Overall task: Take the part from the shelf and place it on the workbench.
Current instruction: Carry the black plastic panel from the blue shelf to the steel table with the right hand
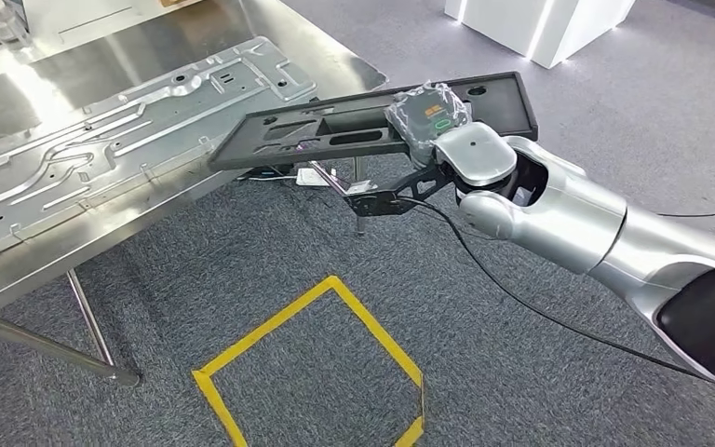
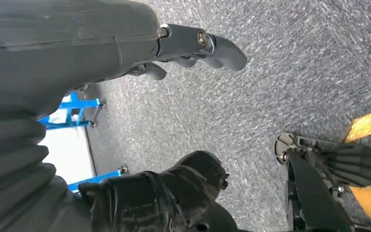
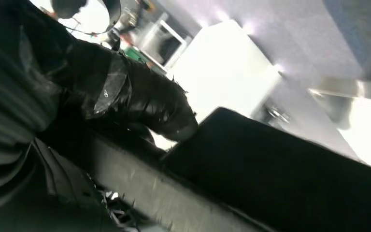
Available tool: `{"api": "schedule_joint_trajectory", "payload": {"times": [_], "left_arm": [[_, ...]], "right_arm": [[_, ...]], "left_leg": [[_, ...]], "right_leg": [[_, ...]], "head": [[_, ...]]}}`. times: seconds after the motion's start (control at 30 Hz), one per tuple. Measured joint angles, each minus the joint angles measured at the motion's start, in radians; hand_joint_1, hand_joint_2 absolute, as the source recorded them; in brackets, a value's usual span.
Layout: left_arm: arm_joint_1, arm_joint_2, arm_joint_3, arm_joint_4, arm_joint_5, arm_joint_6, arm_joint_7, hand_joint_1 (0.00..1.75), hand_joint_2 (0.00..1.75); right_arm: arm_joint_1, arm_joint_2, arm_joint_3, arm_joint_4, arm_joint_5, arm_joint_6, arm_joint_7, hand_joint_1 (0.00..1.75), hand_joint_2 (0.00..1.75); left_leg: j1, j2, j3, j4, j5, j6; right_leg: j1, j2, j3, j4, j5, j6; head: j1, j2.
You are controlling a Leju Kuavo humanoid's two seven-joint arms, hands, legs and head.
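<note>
In the head view, the steel workbench (image 1: 28, 265) runs off the upper left of the frame, its far end cut off. A pressed silver metal panel (image 1: 121, 130), ribbed and punched with slots, lies flat on it. On the grey carpet at lower centre, yellow tape (image 1: 317, 298) marks a square whose bottom edge is cut off.

Right of centre, the part (image 1: 354, 126), a flat black rectangular plate with cut-outs, hangs in the air level, its left end over the workbench's near right edge. The right hand (image 1: 428, 116), wrapped in clear plastic, grips its right portion; the fingers under the part are hidden. The right wrist view, blurred, shows a dark thumb (image 3: 159, 108) pressed on the part's black face.

The left hand (image 2: 193, 46) hangs above the carpet, dark fingers loosely apart and holding nothing.
</note>
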Motion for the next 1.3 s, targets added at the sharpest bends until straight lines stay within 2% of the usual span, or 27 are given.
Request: {"api": "schedule_joint_trajectory", "payload": {"times": [0.07, 0.13, 0.17, 0.2, 0.27, 0.3, 0.33, 0.4, 0.5, 0.53, 0.57, 0.63, 0.67, 0.7, 0.73, 0.77, 0.83, 0.9, 0.97, 1.03, 1.1, 1.13, 1.17, 1.2, 1.23, 1.27, 1.3], "left_arm": [[0.0, 0.0, 0.0, 0.0, -0.001, 0.001, 0.0, 0.0, 1.75], [0.0, 0.0, 0.0, 0.0, -0.002, 0.002, 0.001, 0.0, 1.75], [0.001, 0.0, 0.0, 0.0, -0.002, 0.002, 0.002, 0.0, 1.75], [0.003, 0.0, 0.0, 0.0, -0.002, 0.001, 0.004, 0.0, 1.75], [0.005, 0.0, 0.0, 0.0, -0.001, 0.0, 0.007, 0.0, 1.75], [0.006, 0.001, 0.0, 0.0, 0.0, 0.0, 0.007, 0.0, 1.75], [0.007, 0.001, 0.0, 0.0, 0.0, 0.0, 0.007, 0.0, 1.75], [0.005, 0.002, 0.0, 0.0, 0.0, -0.001, 0.005, 0.0, 1.75], [0.004, 0.0, 0.0, 0.0, 0.0, -0.003, 0.001, 0.0, 1.75], [0.004, 0.0, 0.0, 0.0, 0.0, -0.005, 0.0, 0.0, 1.75], [0.004, -0.002, 0.0, 0.0, 0.001, -0.006, 0.0, 0.0, 1.75], [0.002, -0.003, -0.001, 0.0, 0.0, -0.009, -0.001, 0.0, 1.75], [0.001, -0.005, -0.001, 0.0, 0.0, -0.01, -0.001, 0.0, 1.75], [0.0, -0.006, -0.001, 0.0, 0.0, -0.011, -0.001, 0.0, 1.75], [0.0, -0.008, 0.0, 0.0, 0.0, -0.012, 0.0, 0.0, 1.75], [0.001, -0.009, 0.0, 0.0, 0.0, -0.013, 0.0, 0.0, 1.75], [0.003, -0.01, 0.0, 0.0, 0.0, -0.013, 0.002, 0.0, 1.75], [0.007, -0.01, 0.0, 0.0, 0.0, -0.012, 0.002, 0.0, 1.75], [0.013, -0.011, 0.0, 0.0, -0.001, -0.012, 0.003, 0.0, 1.75], [0.017, -0.013, -0.001, 0.0, -0.001, -0.013, 0.004, 0.0, 1.75], [0.017, -0.014, -0.001, 0.0, 0.0, -0.014, 0.005, 0.0, 1.75], [0.017, -0.014, -0.001, 0.0, 0.0, -0.015, 0.005, 0.0, 1.75], [0.018, -0.014, -0.001, 0.0, -0.001, -0.016, 0.005, 0.0, 1.75], [0.019, -0.014, -0.001, 0.0, 0.0, -0.017, 0.005, 0.0, 1.75], [0.02, -0.014, -0.001, 0.0, 0.0, -0.017, 0.006, 0.0, 1.75], [0.021, -0.014, -0.001, 0.0, 0.0, -0.018, 0.006, 0.0, 1.75], [0.021, -0.014, -0.001, 0.0, 0.0, -0.018, 0.007, 0.0, 1.75]], "right_arm": [[0.0, 0.0, 0.0, 0.002, 0.004, 0.003, -0.003, 1.75, 1.75], [0.002, 0.0, 0.0, 0.005, 0.008, 0.006, -0.008, 1.75, 1.75], [0.005, 0.0, 0.0, 0.006, 0.009, 0.007, -0.01, 1.75, 1.75], [0.007, 0.0, 0.0, 0.007, 0.01, 0.007, -0.012, 1.75, 1.75], [0.01, 0.0, 0.0, 0.009, 0.011, 0.007, -0.015, 1.75, 1.75], [0.009, 0.0, 0.0, 0.009, 0.014, 0.007, -0.015, 1.75, 1.75], [0.008, 0.0, 0.0, 0.01, 0.016, 0.008, -0.015, 1.75, 1.75], [0.006, 0.0, 0.0, 0.013, 0.019, 0.01, -0.016, 1.75, 1.75], [0.005, 0.0, 0.0, 0.015, 0.02, 0.011, -0.019, 1.75, 1.75], [0.003, 0.0, 0.0, 0.015, 0.02, 0.011, -0.019, 1.75, 1.75], [0.001, -0.001, 0.0, 0.015, 0.02, 0.011, -0.019, 1.75, 1.75], [0.0, -0.001, 0.0, 0.016, 0.02, 0.011, -0.02, 1.75, 1.75], [0.003, -0.001, 0.0, 0.016, 0.019, 0.012, -0.021, 1.75, 1.75], [0.005, -0.001, 0.0, 0.016, 0.019, 0.013, -0.022, 1.75, 1.75], [0.007, -0.001, 0.0, 0.017, 0.019, 0.014, -0.024, 1.75, 1.75], [0.007, -0.001, 0.0, 0.018, 0.019, 0.015, -0.025, 1.75, 1.75], [0.007, -0.001, 0.001, 0.02, 0.02, 0.015, -0.026, 1.75, 1.75], [0.009, -0.001, 0.001, 0.022, 0.02, 0.015, -0.027, 1.75, 1.75], [0.011, 0.0, 0.001, 0.023, 0.02, 0.015, -0.028, 1.75, 1.75], [0.012, 0.0, 0.001, 0.024, 0.018, 0.016, -0.028, 1.75, 1.75], [0.013, 0.0, 0.001, 0.024, 0.017, 0.017, -0.027, 1.75, 1.75], [0.015, 0.0, 0.001, 0.025, 0.017, 0.019, -0.027, 1.75, 1.75], [0.017, 0.001, 0.001, 0.025, 0.016, 0.021, -0.027, 1.75, 1.75], [0.02, 0.001, 0.001, 0.025, 0.016, 0.022, -0.027, 1.75, 1.75], [0.022, 0.001, 0.001, 0.025, 0.016, 0.024, -0.027, 1.75, 1.75], [0.023, 0.001, 0.001, 0.025, 0.016, 0.025, -0.028, 1.75, 1.75], [0.023, 0.001, 0.001, 0.025, 0.016, 0.025, -0.028, 1.75, 1.75]], "left_leg": [[0.004, 0.004, -0.051, 0.101, -0.041, -0.011], [0.007, 0.005, -0.127, 0.221, -0.07, -0.016], [0.007, 0.005, -0.152, 0.245, -0.061, -0.015], [0.007, 0.005, -0.158, 0.23, -0.032, -0.012], [0.003, 0.005, -0.124, 0.11, 0.057, 0.003], [-0.001, 0.005, -0.098, 0.05, 0.089, 0.011], [-0.007, 0.005, -0.078, 0.004, 0.106, 0.019], [-0.017, 0.005, -0.061, -0.029, 0.104, 0.029], [-0.016, 0.007, -0.03, -0.073, 0.108, 0.036], [-0.013, 0.007, -0.019, -0.085, 0.111, 0.039], [-0.012, 0.006, -0.013, -0.09, 0.11, 0.041], [-0.012, 0.0, -0.01, -0.088, 0.104, 0.048], [-0.011, -0.006, -0.009, -0.084, 0.099, 0.049], [-0.01, -0.015, -0.007, -0.078, 0.093, 0.048], [-0.008, -0.024, -0.006, -0.068, 0.085, 0.044], [-0.006, -0.033, -0.006, -0.057, 0.075, 0.04], [-0.005, -0.05, -0.014, -0.032, 0.056, 0.027], [-0.003, -0.065, -0.023, -0.022, 0.049, 0.018], [0.0, -0.072, -0.025, -0.022, 0.046, 0.011], [0.001, -0.046, -0.045, 0.02, 0.026, 0.001], [0.005, -0.009, -0.108, 0.135, -0.015, -0.011], [0.008, -0.001, -0.146, 0.195, -0.031, -0.015], [0.01, 0.003, -0.173, 0.231, -0.03, -0.017], [0.011, 0.005, -0.182, 0.23, -0.011, -0.017], [0.012, 0.008, -0.172, 0.19, 0.024, -0.015], [0.011, 0.018, -0.146, 0.121, 0.068, -0.011], [0.007, 0.034, -0.117, 0.055, 0.098, -0.007]], "right_leg": [[-0.001, 0.0, 0.01, -0.002, -0.006, -0.009], [0.001, 0.0, 0.018, -0.003, -0.014, -0.012], [0.002, 0.001, 0.023, -0.003, -0.018, -0.012], [0.003, 0.002, 0.03, -0.003, -0.023, -0.012], [0.005, 0.002, 0.047, -0.004, -0.034, -0.011], [0.006, 0.002, 0.054, -0.007, -0.038, -0.008], [0.005, 0.002, 0.057, -0.011, -0.039, -0.005], [0.001, 0.003, 0.061, -0.022, -0.038, 0.005], [0.0, -0.001, 0.065, -0.019, -0.047, 0.017], [0.003, -0.002, 0.049, 0.015, -0.063, 0.018], [0.004, -0.003, 0.019, 0.068, -0.086, 0.017], [0.006, -0.002, -0.056, 0.191, -0.125, 0.019], [0.005, -0.002, -0.081, 0.221, -0.122, 0.021], [0.004, -0.002, -0.088, 0.215, -0.1, 0.024], [0.002, 0.0, -0.075, 0.171, -0.063, 0.026], [-0.001, 0.008, -0.051, 0.108, -0.026, 0.029], [-0.004, 0.031, -0.006, 0.014, 0.006, 0.029], [0.0, 0.037, 0.006, -0.002, -0.003, 0.021], [0.001, 0.019, 0.011, -0.006, -0.005, 0.008], [-0.002, 0.001, 0.024, -0.015, -0.008, -0.004], [0.0, -0.016, 0.038, -0.02, -0.015, -0.012], [0.001, -0.024, 0.044, -0.021, -0.02, -0.013], [0.002, -0.032, 0.05, -0.022, -0.025, -0.013], [0.002, -0.04, 0.057, -0.022, -0.031, -0.013], [0.003, -0.049, 0.065, -0.022, -0.037, -0.011], [0.003, -0.057, 0.073, -0.022, -0.043, -0.009], [0.005, -0.065, 0.082, -0.024, -0.048, -0.006]], "head": [[-0.003, 0.0], [-0.004, 0.0], [-0.004, 0.0], [-0.004, 0.0], [-0.004, 0.0], [-0.003, 0.0], [-0.004, 0.0], [-0.004, 0.0], [-0.003, 0.0], [-0.002, 0.0], [-0.001, 0.0], [-0.001, 0.0], [-0.001, 0.0], [-0.001, 0.0], [-0.001, 0.0], [-0.001, 0.0], [-0.001, 0.0], [-0.001, 0.0], [-0.001, 0.0], [-0.005, 0.0], [-0.009, 0.0], [-0.009, 0.0], [-0.009, 0.0], [-0.01, 0.0], [-0.009, 0.0], [-0.009, 0.0], [-0.009, 0.0]]}}
